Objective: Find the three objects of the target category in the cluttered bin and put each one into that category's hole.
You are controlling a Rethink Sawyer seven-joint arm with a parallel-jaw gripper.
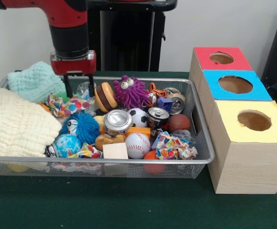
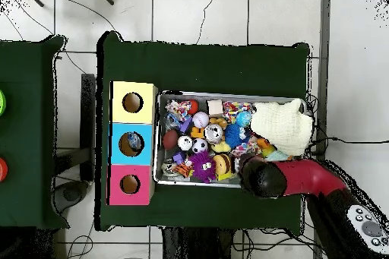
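Note:
The silver wire-mesh bin (image 1: 105,161) stands on the green table, full of toys; it also shows in the overhead view (image 2: 158,138). My gripper (image 1: 79,86) is lowered into its far left part. Its fingers (image 1: 67,87) stand apart, open, on either side of a small clear plastic bottle (image 1: 84,88); I cannot tell whether they touch it. Another clear, creased bottle (image 1: 183,135) lies by the bin's right wall. A third bottle shows inside the blue-topped box's hole. The blue-topped box's round hole (image 1: 235,84) is right of the bin and also shows from overhead (image 2: 131,143), where the arm (image 2: 262,176) hides the gripper.
Shiny cans (image 1: 117,121) (image 1: 157,116), patterned rags (image 1: 172,147) (image 1: 64,105), a purple fuzzy toy (image 1: 130,91), a burger toy (image 1: 105,97), a baseball (image 1: 137,144) and a blue fuzzy ball (image 1: 79,128) crowd the bin. A cream cloth (image 1: 14,125) and a green cloth (image 1: 35,81) fill its left. Red-topped (image 1: 221,58) and yellow-topped (image 1: 254,120) boxes flank the blue one.

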